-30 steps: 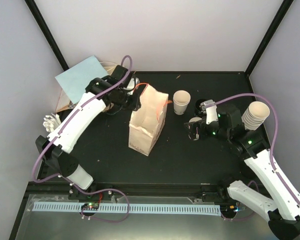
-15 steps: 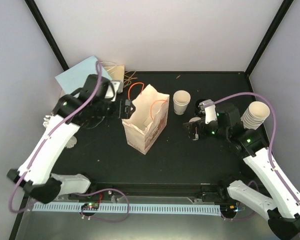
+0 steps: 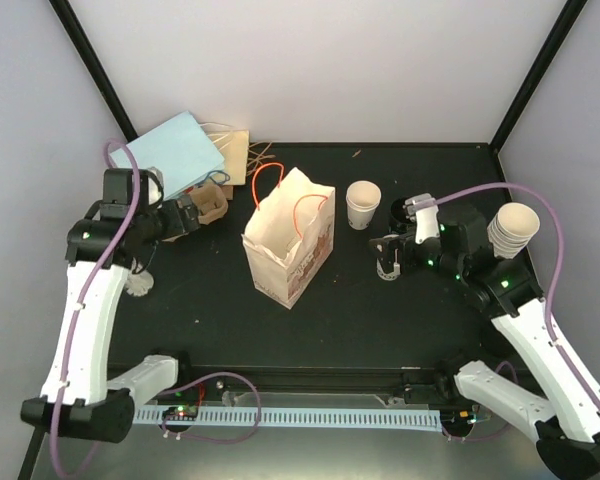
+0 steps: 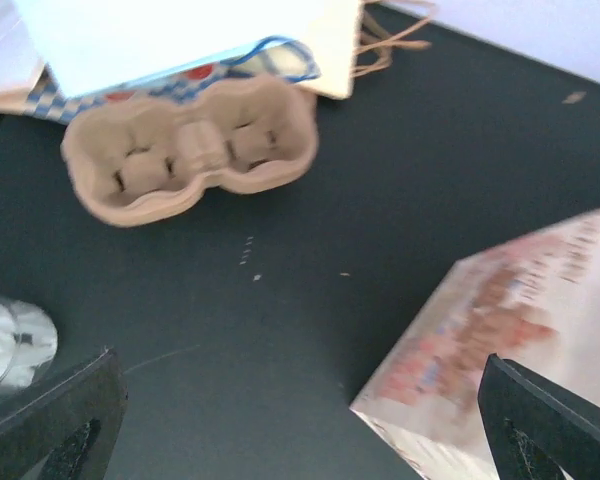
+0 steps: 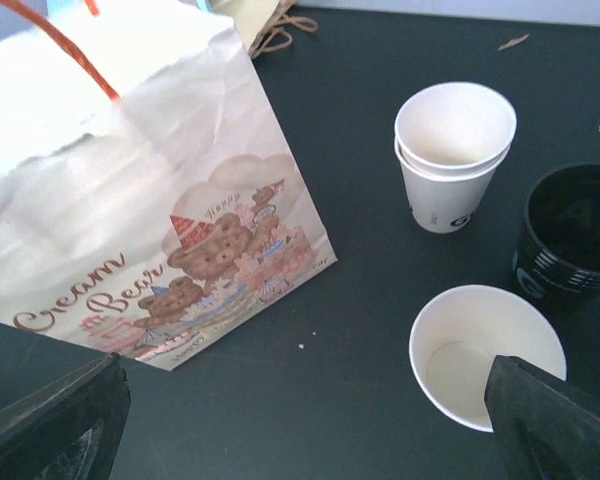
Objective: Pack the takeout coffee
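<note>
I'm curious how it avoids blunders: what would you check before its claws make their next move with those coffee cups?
1. Paper bag upright, mouth open: ok.
2. Left claw open and empty: ok.
3. Right claw open and empty: ok.
4. Lids on the white cups: not ok, they stand open.
5. Pulp tray loaded: not ok, it is empty.

Robot lab test cell, black tabletop (image 3: 360, 310) boxed in by plain white walls (image 3: 330, 70) w/ black corner posts (image 3: 95, 65), white L arm (image 3: 85, 320) + R arm (image 3: 540, 340) mounted at near edge, purple cabling (image 3: 480, 190), slotted white rail (image 3: 280, 415) along front
</note>
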